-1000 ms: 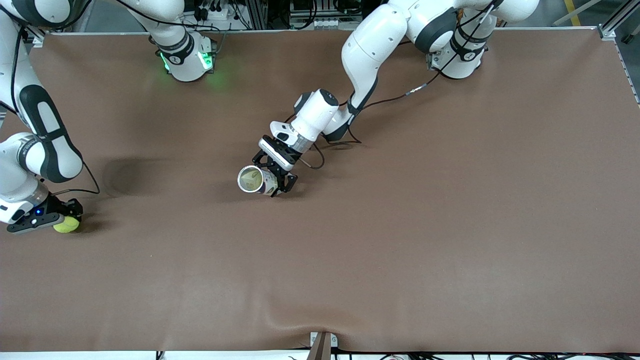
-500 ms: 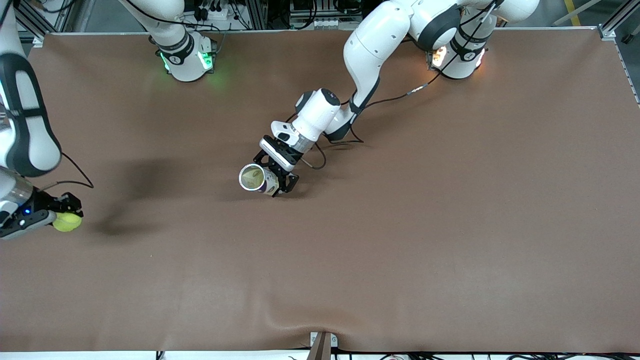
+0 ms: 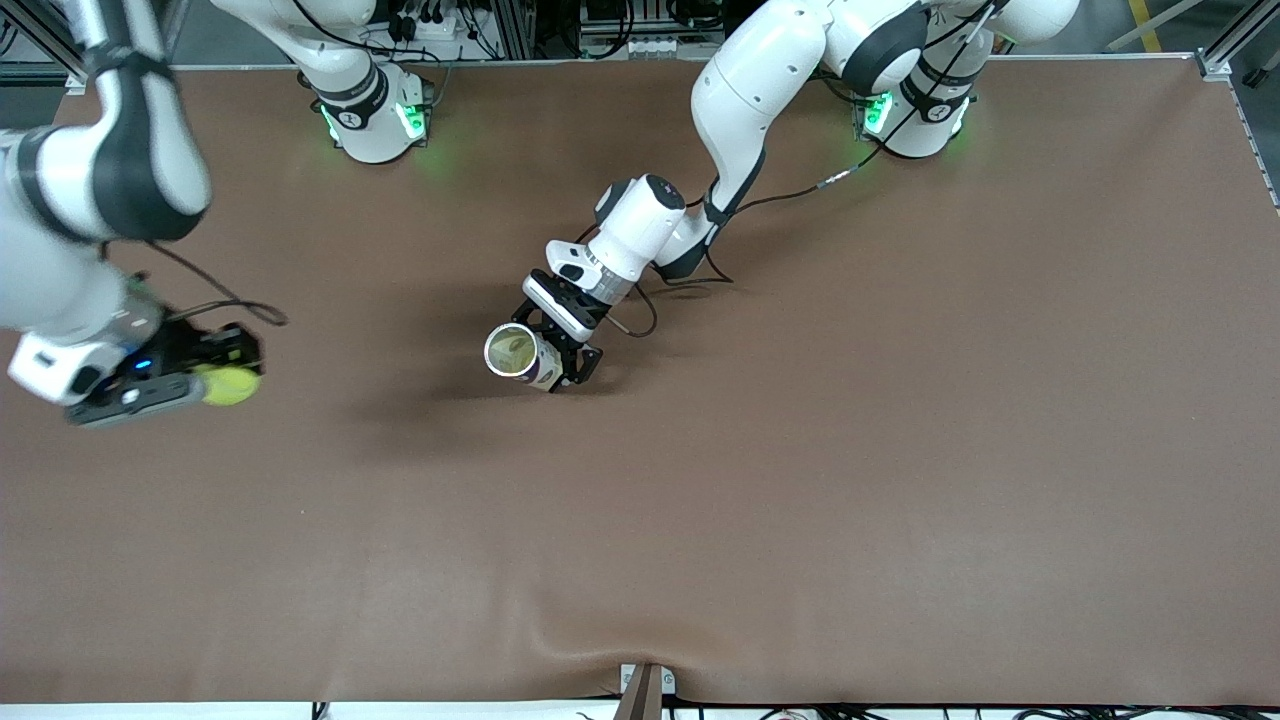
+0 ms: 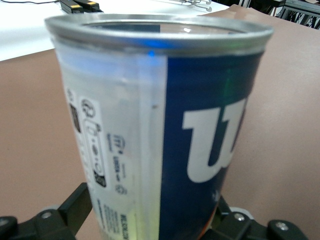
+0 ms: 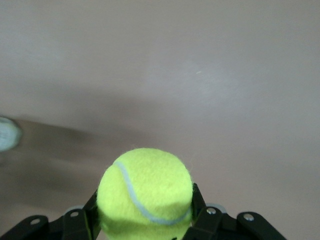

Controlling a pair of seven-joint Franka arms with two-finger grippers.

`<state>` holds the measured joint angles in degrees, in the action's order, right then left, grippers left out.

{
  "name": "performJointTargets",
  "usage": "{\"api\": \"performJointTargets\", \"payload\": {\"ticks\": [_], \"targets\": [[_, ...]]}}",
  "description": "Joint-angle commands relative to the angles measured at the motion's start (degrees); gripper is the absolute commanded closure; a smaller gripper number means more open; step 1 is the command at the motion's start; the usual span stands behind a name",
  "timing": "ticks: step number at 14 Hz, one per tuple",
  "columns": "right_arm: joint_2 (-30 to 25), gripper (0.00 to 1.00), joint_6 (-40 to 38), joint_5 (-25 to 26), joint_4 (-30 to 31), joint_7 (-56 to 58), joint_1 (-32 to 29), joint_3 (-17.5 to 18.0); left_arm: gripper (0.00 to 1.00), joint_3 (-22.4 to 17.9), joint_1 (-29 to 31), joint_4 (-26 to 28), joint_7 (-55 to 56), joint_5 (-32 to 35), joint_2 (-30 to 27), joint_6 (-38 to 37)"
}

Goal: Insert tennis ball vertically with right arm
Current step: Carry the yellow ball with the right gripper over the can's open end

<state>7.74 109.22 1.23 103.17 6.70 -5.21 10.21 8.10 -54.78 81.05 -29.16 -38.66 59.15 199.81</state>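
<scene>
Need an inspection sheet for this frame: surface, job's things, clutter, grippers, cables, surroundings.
Surface: brown mat over the table, a wrinkle at the edge nearest the front camera.
Job's things: tennis ball, yellow-green, held up in the air; ball can, open mouth up, blue label, near the table's middle.
Clutter: nothing seen.
Grippers: right gripper shut on the tennis ball, over the right arm's end of the table; left gripper has the ball can's lower body between its wide-open jaws.
Cables: black cable on the mat by the left arm.
Surroundings: metal frame, equipment by the bases.

Fuzzy felt tennis ball (image 5: 145, 192), metal-rimmed can (image 4: 160, 130)
</scene>
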Motion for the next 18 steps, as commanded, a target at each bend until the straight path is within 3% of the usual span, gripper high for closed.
{"api": "performJointTargets", "payload": {"ticks": [1, 8, 9, 12, 18], "targets": [[-2.7, 1.0, -1.2, -0.2, 2.2, -13.9, 6.7, -0.5, 0.0, 1.1, 1.6, 4.8, 0.2, 1.7, -3.8, -1.1], [1.2, 1.0, 4.0, -0.6, 2.2, -48.5, 23.3, -0.4, 0.0, 2.1, 2.4, 6.3, 0.2, 2.2, -4.6, -1.2], [2.1, 1.0, 6.0, -0.6, 2.2, -52.3, 24.5, 0.2, 0.05, 2.2, 2.4, 6.3, 0.2, 2.2, -4.6, -1.2], [4.6, 1.0, 10.7, -0.4, 2.3, -58.4, 25.2, 2.7, 0.12, 2.2, 2.4, 6.2, 0.2, 2.2, -4.6, -1.2], [6.0, 1.0, 12.2, -0.6, 2.2, -61.1, 26.5, 2.8, 0.1, 2.2, 2.4, 6.2, 0.2, 2.2, -4.6, -1.2]]}}
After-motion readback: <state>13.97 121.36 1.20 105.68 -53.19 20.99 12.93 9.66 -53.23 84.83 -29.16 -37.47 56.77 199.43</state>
